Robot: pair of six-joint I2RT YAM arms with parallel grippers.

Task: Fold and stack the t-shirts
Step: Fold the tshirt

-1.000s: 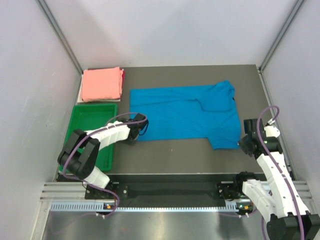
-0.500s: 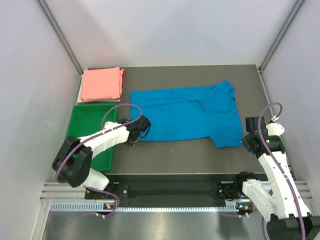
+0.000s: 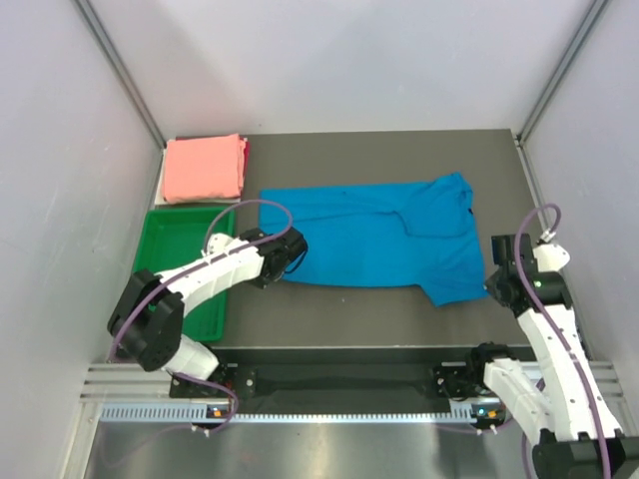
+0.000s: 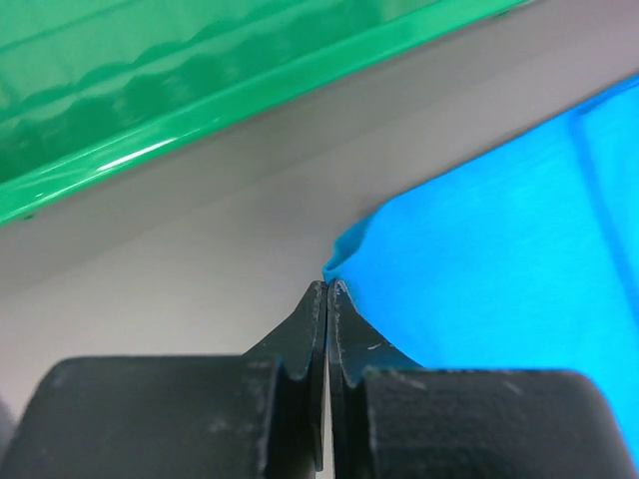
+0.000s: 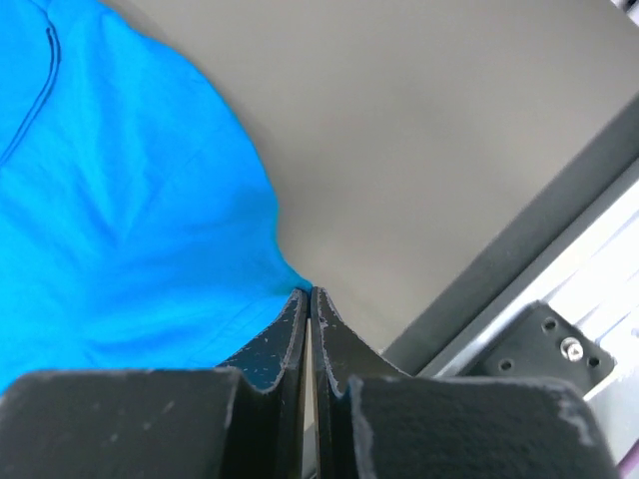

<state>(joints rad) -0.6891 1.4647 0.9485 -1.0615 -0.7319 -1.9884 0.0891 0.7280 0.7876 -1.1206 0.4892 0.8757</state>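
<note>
While I stood behind the two arms, the dark grey tabletop [image 3: 349, 309] spread out ahead of them between pale walls. Across its middle lay the blue t-shirt [image 3: 369, 235], opened out sideways. Its collar end pointed toward 3 o'clock and its hem toward 9 o'clock, and one sleeve was folded over the body near the collar. At about 8 o'clock on the tabletop sat the green tray [image 3: 180, 235], its long side running front to back, just beside the shirt's hem. Beyond the tray, at about 10 o'clock, the pink t-shirt [image 3: 203, 168] rested as a neat folded square in the far corner, apart from the blue one.

The left tool [image 4: 326, 289] reached over the tray's inner edge to the blue shirt's corner at 8 o'clock. Its fingers were pressed together, with that corner of cloth pinched at their tips and lifted slightly off the surface. The right tool [image 5: 310, 292] was at the shirt's corner at 4 o'clock, near the tabletop's right edge. Its fingers were likewise closed tight, nipping the tip of the blue fabric.
</note>
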